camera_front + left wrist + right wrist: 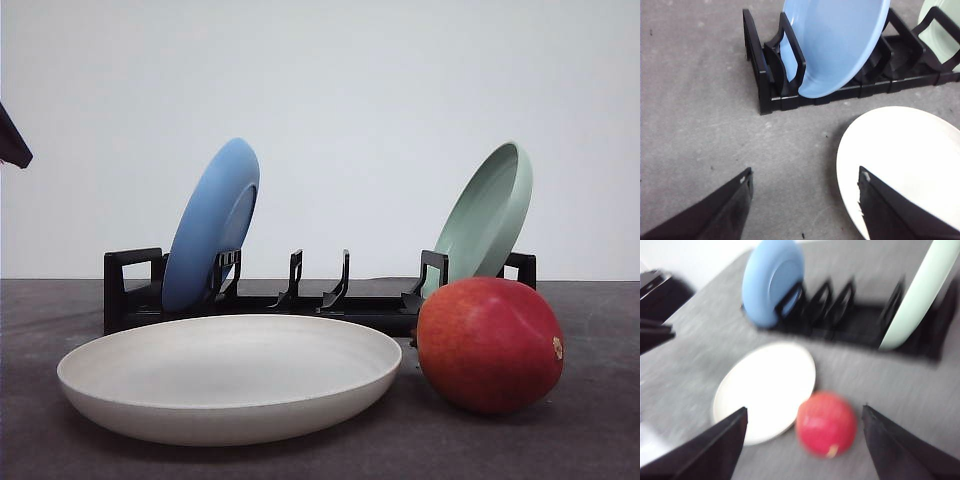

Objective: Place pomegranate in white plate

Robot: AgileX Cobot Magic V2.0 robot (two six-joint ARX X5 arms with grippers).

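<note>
The red pomegranate (489, 345) rests on the grey table just right of the white plate (230, 377), close to its rim. The plate lies flat and holds nothing. In the right wrist view my right gripper (804, 421) hangs open above the table, and the pomegranate (826, 423) lies between its spread fingers with the white plate (765, 388) beside it; that view is blurred. My left gripper (805, 182) is open over bare table at the white plate's (910, 160) edge, with nothing between its fingers.
A black dish rack (135, 290) stands behind the plate. A blue plate (212, 222) leans in its left end and a pale green plate (490, 215) in its right end. A dark part of an arm (12, 140) shows at the far left.
</note>
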